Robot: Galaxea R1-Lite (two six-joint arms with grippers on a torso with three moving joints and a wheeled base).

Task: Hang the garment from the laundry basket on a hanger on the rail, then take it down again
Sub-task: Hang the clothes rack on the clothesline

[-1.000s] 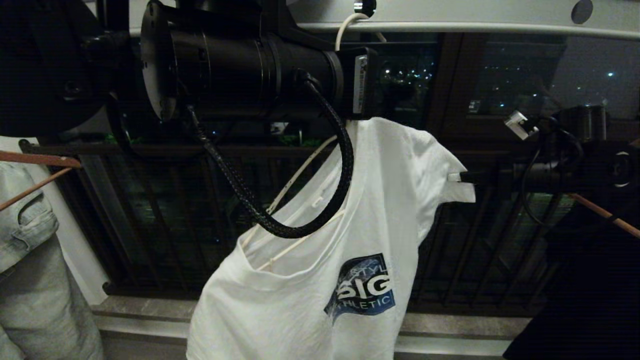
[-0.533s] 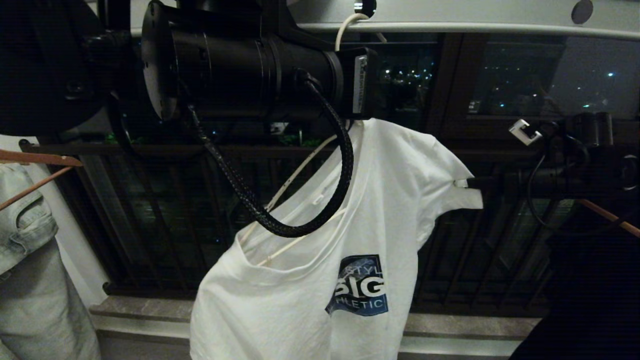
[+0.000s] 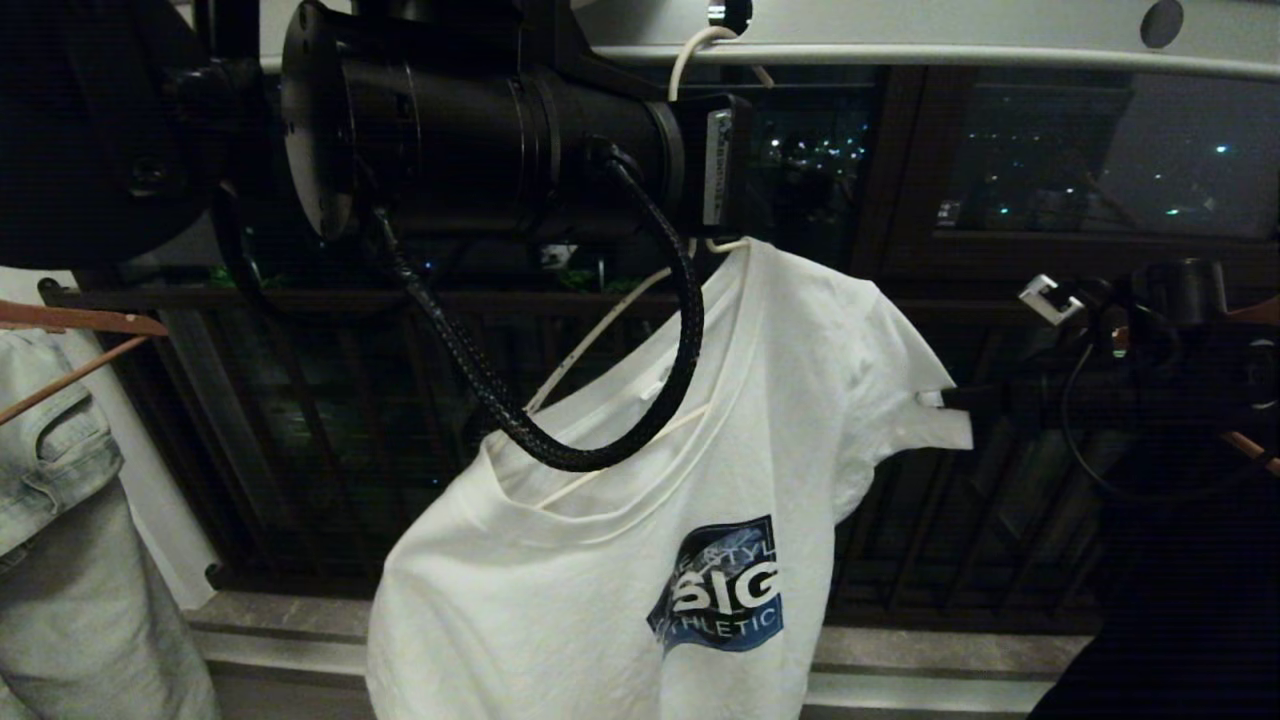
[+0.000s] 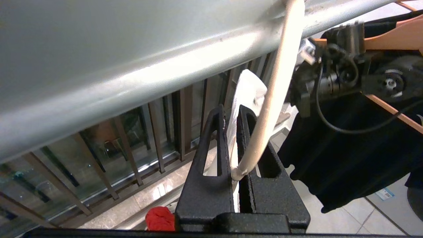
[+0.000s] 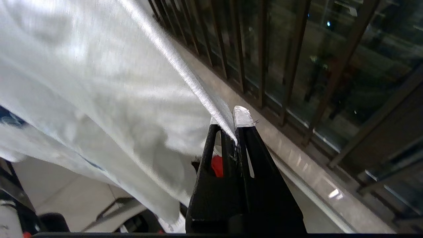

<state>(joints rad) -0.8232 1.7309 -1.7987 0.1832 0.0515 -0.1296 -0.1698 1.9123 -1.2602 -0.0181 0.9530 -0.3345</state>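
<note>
Sleeve of the shirt [image 3: 640,480] tugged lower and further out from the hanger [image 3: 610,330] than a second ago by right hand [image 3: 935,398], clamped on its hem. Left hand [image 4: 233,138] pinching hanger below rail [image 3: 950,40]. Probably seating that shoulder.

The white T-shirt [image 3: 640,560] hangs on the thin white hanger [image 3: 600,340], whose hook goes over the pale rail [image 3: 950,45] at the top edge. The left arm [image 3: 480,130] reaches across just under the rail, its black cable [image 3: 640,440] looping in front of the collar. The right gripper [image 3: 935,399] pinches the sleeve edge and holds it out sideways. A denim garment [image 3: 60,520] hangs at the far left, and the dark balcony railing [image 3: 300,420] stands behind.
</note>
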